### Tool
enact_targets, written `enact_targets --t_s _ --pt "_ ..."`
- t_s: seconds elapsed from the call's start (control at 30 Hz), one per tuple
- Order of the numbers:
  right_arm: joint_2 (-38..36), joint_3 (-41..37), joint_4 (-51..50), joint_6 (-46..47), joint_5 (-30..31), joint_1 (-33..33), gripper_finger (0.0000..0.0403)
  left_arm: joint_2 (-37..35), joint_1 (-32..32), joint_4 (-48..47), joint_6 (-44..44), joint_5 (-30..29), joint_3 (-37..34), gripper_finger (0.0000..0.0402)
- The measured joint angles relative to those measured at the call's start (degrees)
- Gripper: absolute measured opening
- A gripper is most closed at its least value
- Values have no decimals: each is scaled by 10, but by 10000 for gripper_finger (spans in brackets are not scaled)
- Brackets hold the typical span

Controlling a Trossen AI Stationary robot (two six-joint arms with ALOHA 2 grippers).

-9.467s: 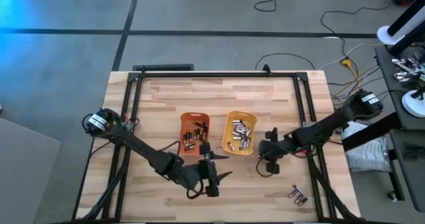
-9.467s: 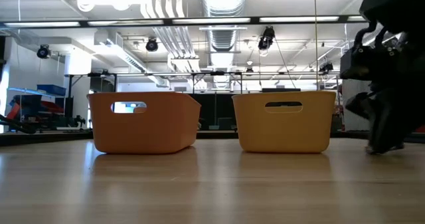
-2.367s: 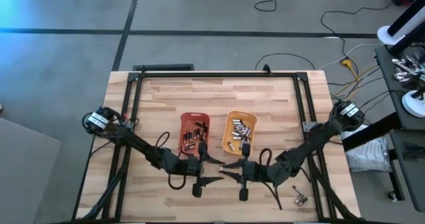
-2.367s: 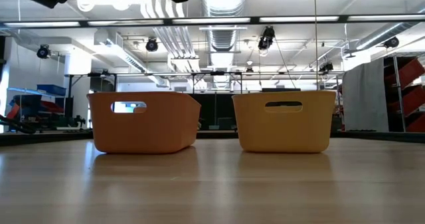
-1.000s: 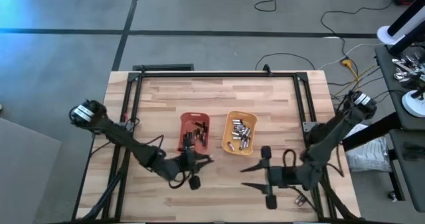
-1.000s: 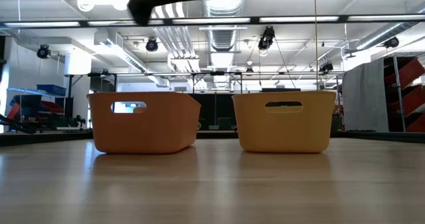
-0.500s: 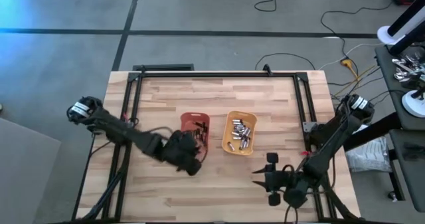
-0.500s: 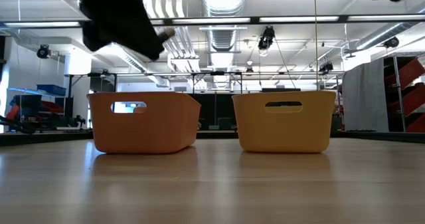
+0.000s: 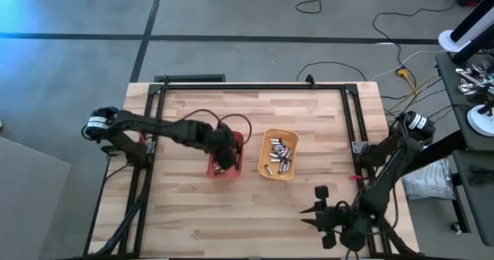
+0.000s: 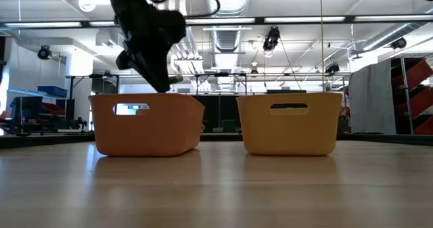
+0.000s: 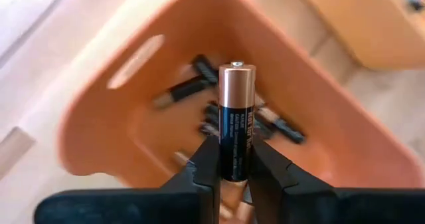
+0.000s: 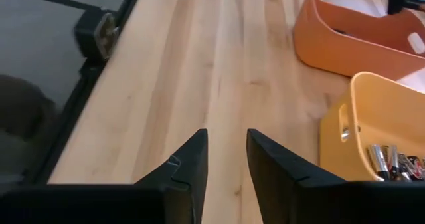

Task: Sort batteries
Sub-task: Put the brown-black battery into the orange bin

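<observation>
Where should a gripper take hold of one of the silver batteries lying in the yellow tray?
Across the middle of the barrel, coming straight down from above. The silver batteries lie flat in a loose pile in the yellow tray, whose walls block any side approach. Pick a top cell and set the fingers square to its length. The right gripper is open and empty.

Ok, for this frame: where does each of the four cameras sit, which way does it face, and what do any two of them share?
High: overhead, straight down; table, both arms.
Low: table height, level; left gripper above orange tray, beside yellow tray.
Left wrist: faces into the orange tray, fingers clamp a copper-topped battery.
Right wrist: along the tabletop, right gripper open and empty.
Shared: both trays appear in all four.
</observation>
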Motion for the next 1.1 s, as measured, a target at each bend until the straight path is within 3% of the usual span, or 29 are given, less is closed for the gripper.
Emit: enact_targets --t_s 0.37,0.53,0.73,1.1 --pt "0 0 -14 19 -1 5 59 1 25 11 -1 -3 -23 41" --pt "-1 0 -12 15 1 2 52 38 25 46 33 -4 -23 43" --pt "-1 0 -12 37 -1 3 55 113 23 41 60 13 -9 43" --pt "-1 -1 -12 45 -13 4 78 160 14 25 54 16 11 44"
